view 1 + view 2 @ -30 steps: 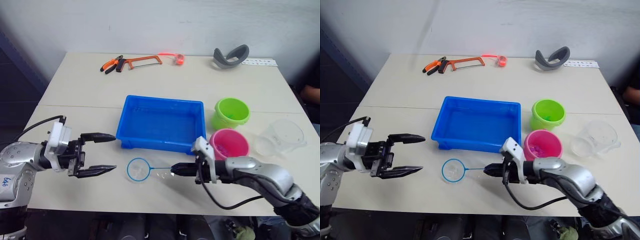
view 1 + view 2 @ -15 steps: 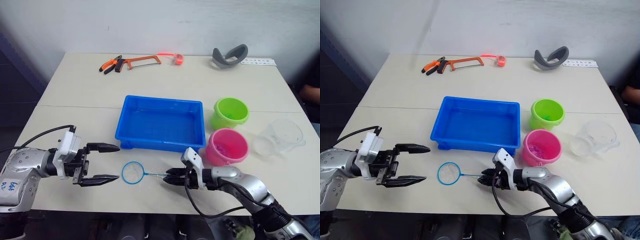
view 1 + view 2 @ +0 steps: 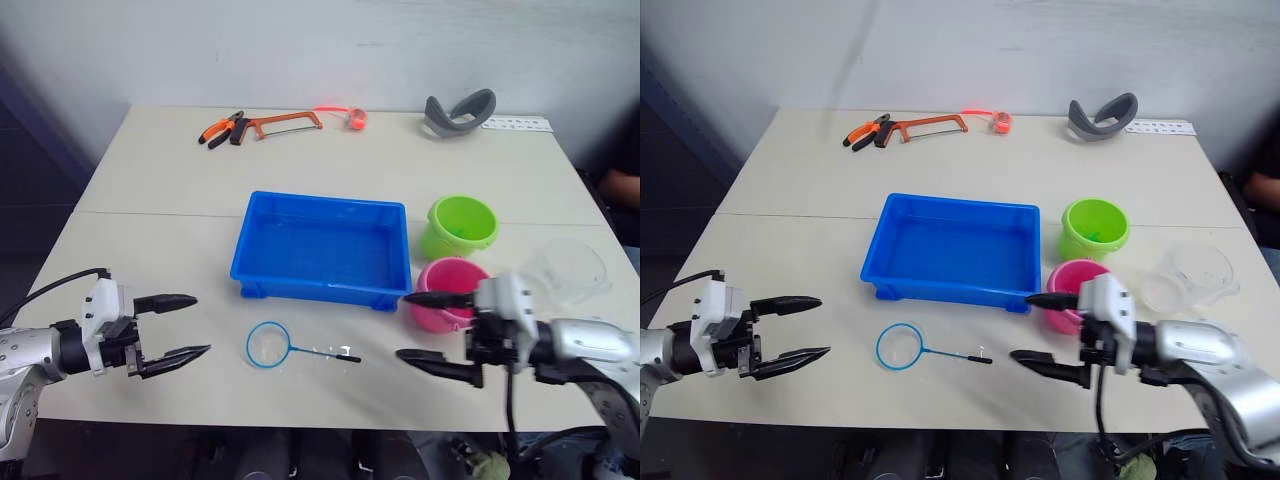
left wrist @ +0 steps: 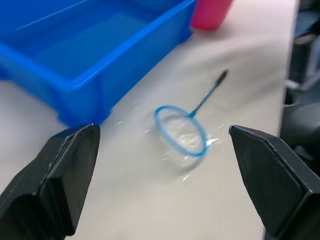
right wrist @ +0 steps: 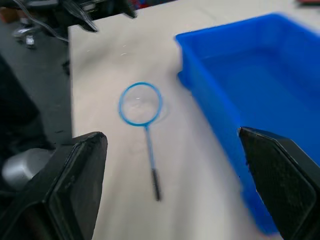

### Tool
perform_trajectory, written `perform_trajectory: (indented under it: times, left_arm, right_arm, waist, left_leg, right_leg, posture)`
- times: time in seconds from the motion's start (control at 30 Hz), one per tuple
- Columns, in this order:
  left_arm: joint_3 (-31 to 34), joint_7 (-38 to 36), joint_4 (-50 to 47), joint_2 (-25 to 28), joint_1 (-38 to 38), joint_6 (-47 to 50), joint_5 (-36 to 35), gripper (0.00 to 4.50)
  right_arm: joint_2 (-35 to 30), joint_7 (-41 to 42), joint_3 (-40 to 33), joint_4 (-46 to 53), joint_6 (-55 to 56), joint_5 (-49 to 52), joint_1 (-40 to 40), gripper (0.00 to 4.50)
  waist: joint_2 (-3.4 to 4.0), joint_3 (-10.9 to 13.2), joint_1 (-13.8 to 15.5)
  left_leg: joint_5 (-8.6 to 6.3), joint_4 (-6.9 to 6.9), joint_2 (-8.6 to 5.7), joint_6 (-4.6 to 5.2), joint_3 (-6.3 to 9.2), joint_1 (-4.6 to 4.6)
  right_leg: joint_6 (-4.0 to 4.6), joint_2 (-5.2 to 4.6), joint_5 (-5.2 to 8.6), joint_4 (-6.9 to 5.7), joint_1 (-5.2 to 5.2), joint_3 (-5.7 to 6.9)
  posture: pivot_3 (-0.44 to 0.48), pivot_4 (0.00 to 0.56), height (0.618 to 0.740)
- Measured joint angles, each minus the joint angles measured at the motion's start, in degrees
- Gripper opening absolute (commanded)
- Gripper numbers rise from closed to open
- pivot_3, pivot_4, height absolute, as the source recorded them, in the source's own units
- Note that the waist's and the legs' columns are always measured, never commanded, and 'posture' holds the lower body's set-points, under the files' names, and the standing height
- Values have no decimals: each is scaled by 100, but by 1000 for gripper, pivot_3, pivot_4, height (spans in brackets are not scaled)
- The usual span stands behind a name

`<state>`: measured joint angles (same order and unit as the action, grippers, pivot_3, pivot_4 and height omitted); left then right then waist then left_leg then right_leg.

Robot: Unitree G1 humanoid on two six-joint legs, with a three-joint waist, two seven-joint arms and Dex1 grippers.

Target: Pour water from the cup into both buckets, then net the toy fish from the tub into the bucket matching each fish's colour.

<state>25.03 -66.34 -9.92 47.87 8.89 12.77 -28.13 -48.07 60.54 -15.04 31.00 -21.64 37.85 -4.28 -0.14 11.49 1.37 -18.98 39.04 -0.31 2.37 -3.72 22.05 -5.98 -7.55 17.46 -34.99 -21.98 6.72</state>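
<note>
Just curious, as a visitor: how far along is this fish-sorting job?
It looks finished: the tub holds no fish, and the net lies on the table. Both end effectors, left and right, are open and hold nothing. Nothing obvious seems left.

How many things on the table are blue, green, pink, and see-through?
Blue: 2, the tub and the net
Green: 1, the green bucket
Pink: 1, the pink bucket
See-through: 1, the cup
Total: 5
</note>
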Motion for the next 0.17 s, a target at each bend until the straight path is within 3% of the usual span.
perform_trajectory:
  times: [0.17]
  left_arm:
    - [142,138,447,-78,148,-413,188,4500]
  right_arm:
    - [153,435,-1085,-465,1276,-563,-917,4424]
  waist:
    - [-2,-1,19]
  left_leg:
    - [-5,-1,1,-3,4,-1]
  right_leg:
    - [0,1,0,-3,5,4]
  posture:
    - [0,150,740]
